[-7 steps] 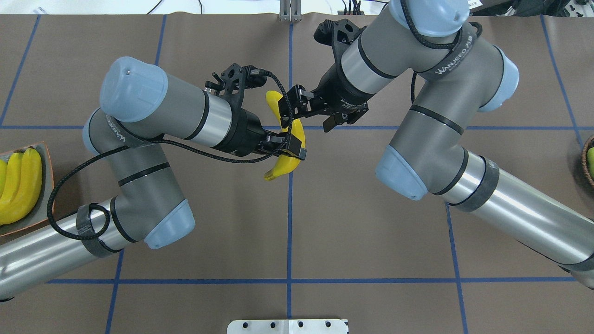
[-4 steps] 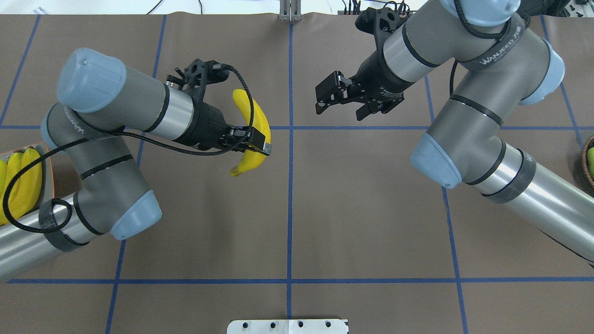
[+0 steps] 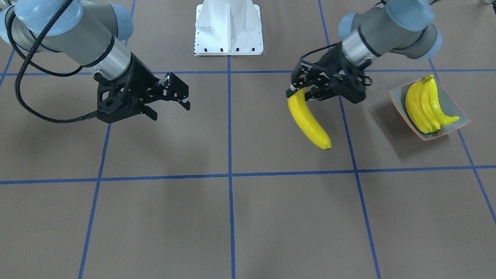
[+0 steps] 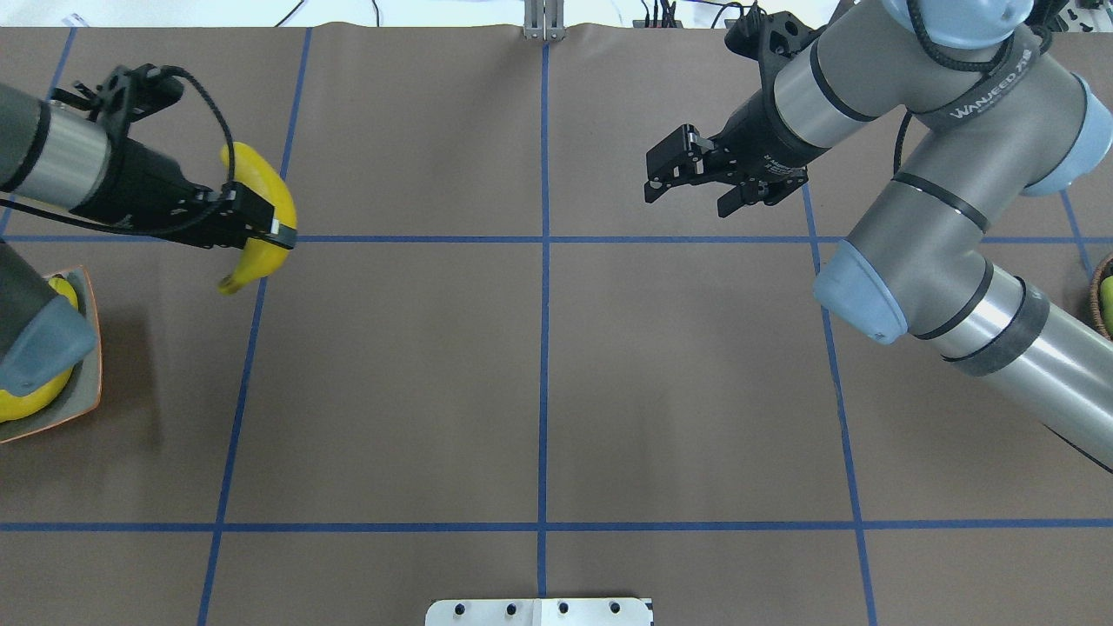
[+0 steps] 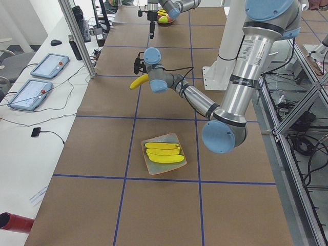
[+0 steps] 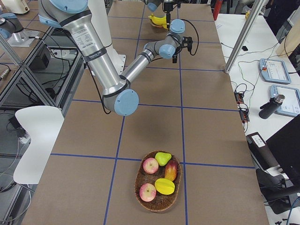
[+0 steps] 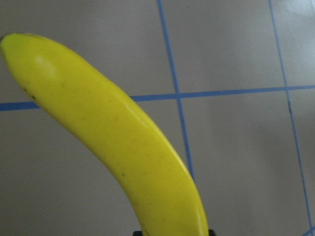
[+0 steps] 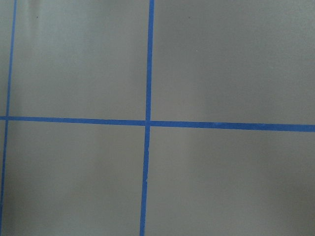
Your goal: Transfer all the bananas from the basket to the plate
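Observation:
My left gripper (image 4: 261, 230) is shut on a yellow banana (image 4: 258, 184) and holds it above the table, a little way from the plate; the banana fills the left wrist view (image 7: 123, 162) and hangs from the gripper (image 3: 300, 91) in the front view (image 3: 310, 124). The grey-green plate (image 3: 397, 97) with an orange rim holds three bananas (image 3: 422, 104); in the overhead view the plate (image 4: 83, 400) is partly hidden by my left arm. My right gripper (image 4: 689, 196) is open and empty over the table's far right half (image 3: 170, 108).
A wicker basket (image 6: 157, 202) at the table's right end holds apples, a pear and a yellow fruit (image 6: 164, 186); I see no banana in it. Its edge shows in the overhead view (image 4: 1097, 296). The white robot base (image 3: 228, 27) stands between the arms.
My left arm has swung left toward the plate with the banana in its grip. My right gripper has drawn back to the right, away from the banana, and stays open.

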Robot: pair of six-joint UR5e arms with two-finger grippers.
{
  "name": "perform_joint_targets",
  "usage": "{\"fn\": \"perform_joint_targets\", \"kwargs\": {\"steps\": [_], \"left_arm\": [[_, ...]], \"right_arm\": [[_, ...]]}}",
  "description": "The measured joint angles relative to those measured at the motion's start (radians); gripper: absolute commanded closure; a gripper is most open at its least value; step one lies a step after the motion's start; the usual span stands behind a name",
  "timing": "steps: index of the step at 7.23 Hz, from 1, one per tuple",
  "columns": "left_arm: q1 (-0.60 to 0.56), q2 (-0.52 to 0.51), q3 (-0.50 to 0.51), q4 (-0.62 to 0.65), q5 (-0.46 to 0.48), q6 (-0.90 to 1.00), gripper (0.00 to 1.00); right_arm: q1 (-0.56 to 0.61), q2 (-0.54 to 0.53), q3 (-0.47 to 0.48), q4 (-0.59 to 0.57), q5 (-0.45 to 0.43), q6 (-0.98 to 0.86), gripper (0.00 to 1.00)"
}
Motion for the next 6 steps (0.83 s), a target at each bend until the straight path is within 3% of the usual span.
{"fn": "perform_joint_targets", "kwargs": {"steps": [3, 6], "left_arm": [[-0.095, 0.24, -0.034, 0.001, -0.007, 0.244, 1.0], [-0.113, 0.398, -0.033, 0.004, 0.046, 0.439, 1.0]], "right_arm": [[0.0, -0.023, 0.007, 0.0, -0.03, 0.002, 0.0], [0.0, -0.031, 0.009, 0.0, -0.038, 0.004, 0.0]]}}
